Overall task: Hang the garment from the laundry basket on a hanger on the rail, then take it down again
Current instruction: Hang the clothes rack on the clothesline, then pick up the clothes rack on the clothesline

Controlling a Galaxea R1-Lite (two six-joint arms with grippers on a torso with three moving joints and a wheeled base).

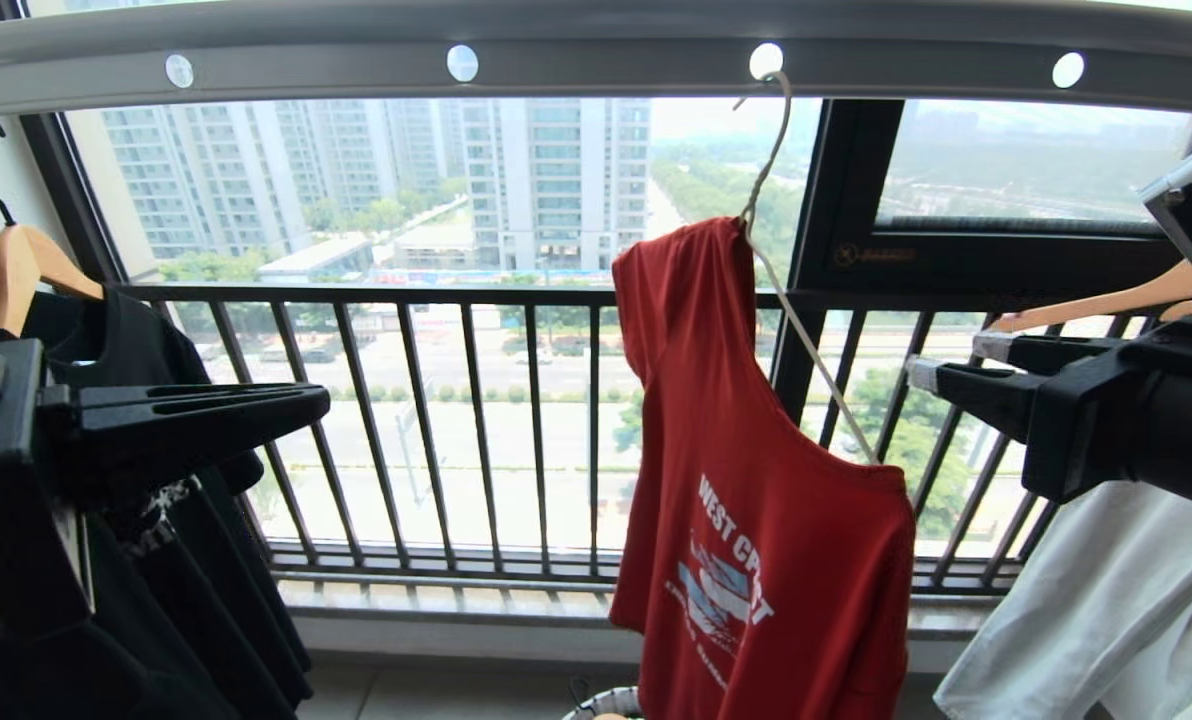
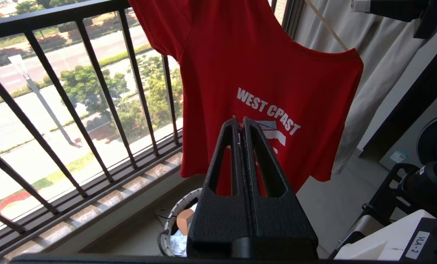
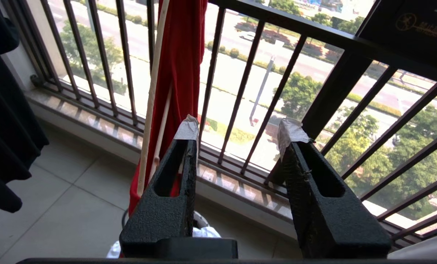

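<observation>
Red tee (image 1: 756,480) hung askew, rt pincer (image 3: 240,135) agape

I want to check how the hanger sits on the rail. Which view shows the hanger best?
Head view: the hanger hooks into a hole in the rail. The left wrist view shows a short piece; the right wrist view only thin lengths beside the T-shirt.

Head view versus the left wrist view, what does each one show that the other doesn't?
Only the head view shows the rail with the hanger hooked into a hole, and the wooden hangers to the side. Only the left wrist view shows into the laundry basket. Both show the red T-shirt hanging tilted, the black railing and the right gripper.
</observation>
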